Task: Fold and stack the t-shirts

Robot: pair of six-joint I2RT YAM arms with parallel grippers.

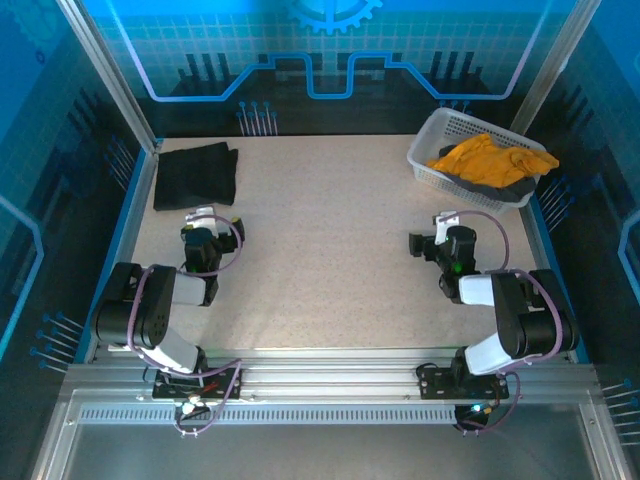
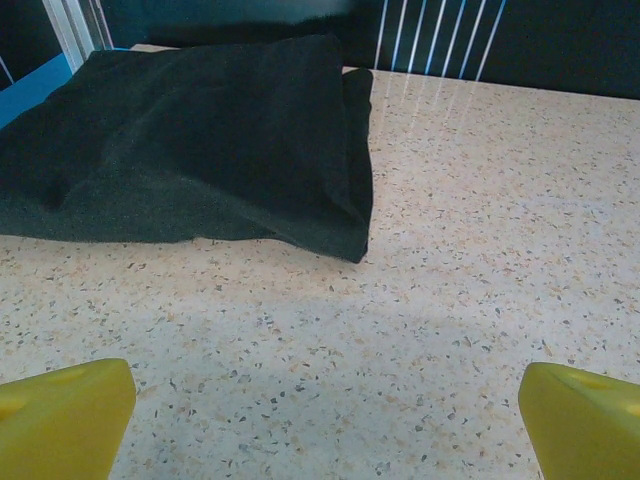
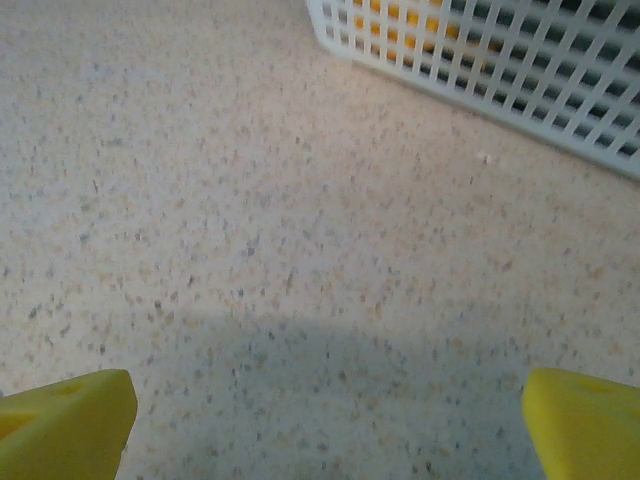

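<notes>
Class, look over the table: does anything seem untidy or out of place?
The mustard t-shirt lies crumpled in the white basket, far right, spilling over its rim. The black t-shirt, far left, lies neatly folded. Nothing else stands out.

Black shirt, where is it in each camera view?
Top external: black shirt folded at the table's far left corner.
Left wrist: upper left, ahead of the left gripper.
Right wrist: faces the basket, upper right.
Shared landmark: the speckled table.
</notes>
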